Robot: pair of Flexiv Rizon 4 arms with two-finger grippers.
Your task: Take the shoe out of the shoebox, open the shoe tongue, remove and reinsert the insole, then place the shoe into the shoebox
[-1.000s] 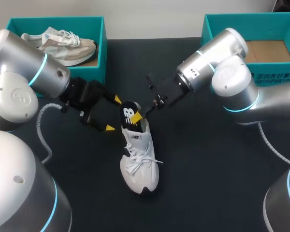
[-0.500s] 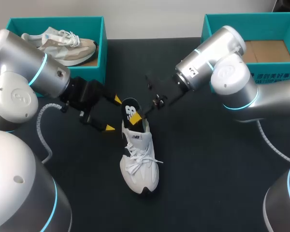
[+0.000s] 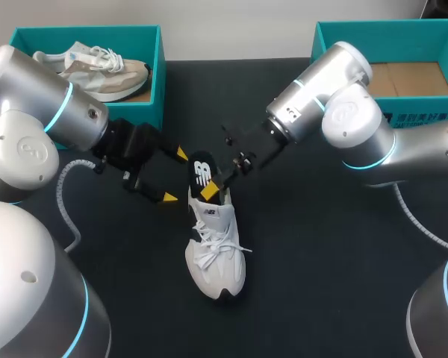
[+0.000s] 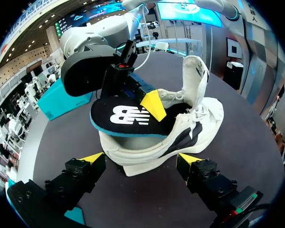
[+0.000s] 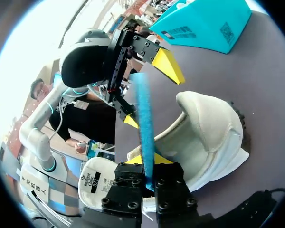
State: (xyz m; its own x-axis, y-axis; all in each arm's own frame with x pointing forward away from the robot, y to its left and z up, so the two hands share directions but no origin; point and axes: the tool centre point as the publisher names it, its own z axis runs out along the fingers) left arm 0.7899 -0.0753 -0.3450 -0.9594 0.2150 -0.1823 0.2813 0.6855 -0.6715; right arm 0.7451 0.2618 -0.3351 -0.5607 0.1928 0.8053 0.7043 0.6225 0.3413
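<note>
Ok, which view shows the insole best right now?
The left wrist view: the insole faces it flat, most of its black top and teal edge showing, over the heel opening of the white shoe. The head view shows it small and foreshortened. The right wrist view sees only its edge, in the right gripper.

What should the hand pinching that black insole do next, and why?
Probably slide the insole forward and down into the white shoe. The right hand grips it at mid-length, its front end sits inside, its back end juts past the heel, and the open left hand flanks the heel.
</note>
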